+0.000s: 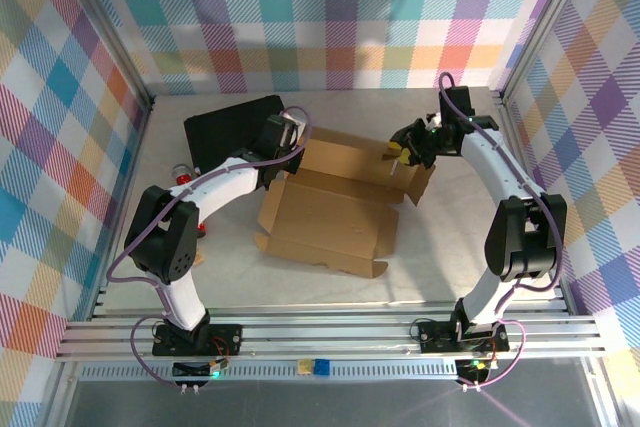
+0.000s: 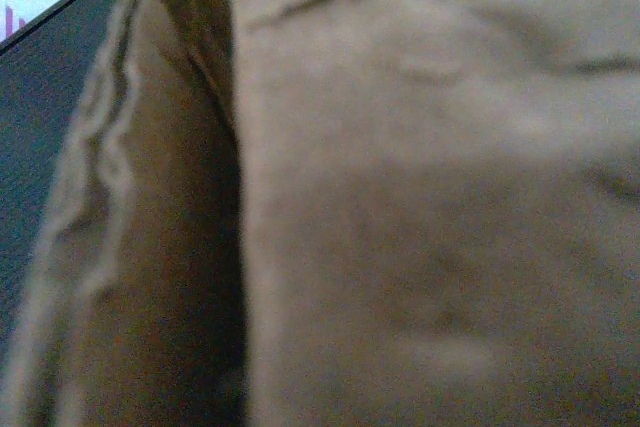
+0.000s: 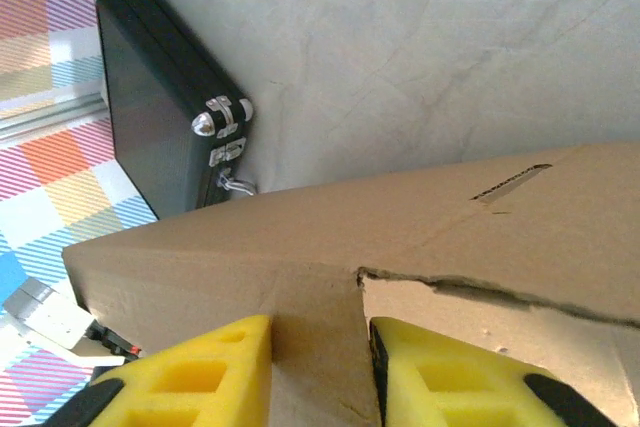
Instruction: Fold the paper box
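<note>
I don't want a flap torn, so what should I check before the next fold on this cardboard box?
1. Fingers of the right gripper astride a paper box flap: ok.
2. Cardboard intact beside them: cannot tell, ragged line there.
3. Left gripper shut at the box's far left corner: ok.
4. Left gripper actually holding cardboard: cannot tell.
5. Black case clear of the box: cannot tell, very close.
</note>
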You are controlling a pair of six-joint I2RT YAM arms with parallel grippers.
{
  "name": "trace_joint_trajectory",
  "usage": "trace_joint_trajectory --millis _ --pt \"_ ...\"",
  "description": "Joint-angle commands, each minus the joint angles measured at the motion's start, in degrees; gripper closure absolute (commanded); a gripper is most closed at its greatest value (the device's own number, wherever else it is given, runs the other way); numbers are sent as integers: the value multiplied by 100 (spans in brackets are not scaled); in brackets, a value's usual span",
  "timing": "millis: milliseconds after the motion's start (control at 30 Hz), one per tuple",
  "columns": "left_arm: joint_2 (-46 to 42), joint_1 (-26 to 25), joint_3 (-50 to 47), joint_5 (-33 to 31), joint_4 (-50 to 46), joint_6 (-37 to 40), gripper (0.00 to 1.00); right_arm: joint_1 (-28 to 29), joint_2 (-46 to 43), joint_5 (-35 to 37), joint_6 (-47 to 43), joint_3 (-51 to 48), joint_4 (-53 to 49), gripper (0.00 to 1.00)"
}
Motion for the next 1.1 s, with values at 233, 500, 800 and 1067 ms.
trace_joint_trajectory --millis 233,500,800,1067 --pt "-217 246 371 358 -325 -1011 100 -303 -1173 785 -176 199 -33 35" --pt "-324 599 685 1128 -615 -1614 100 -1159 -2527 1079 -294 -1408 196 41" --pt "-599 1091 535 2115 -378 -2276 100 -1153 -2759 657 58 -2327 1031 54" --pt "-460 1400 787 3076 -465 -2925 100 -1140 -2300 -221 332 -2087 1810 47"
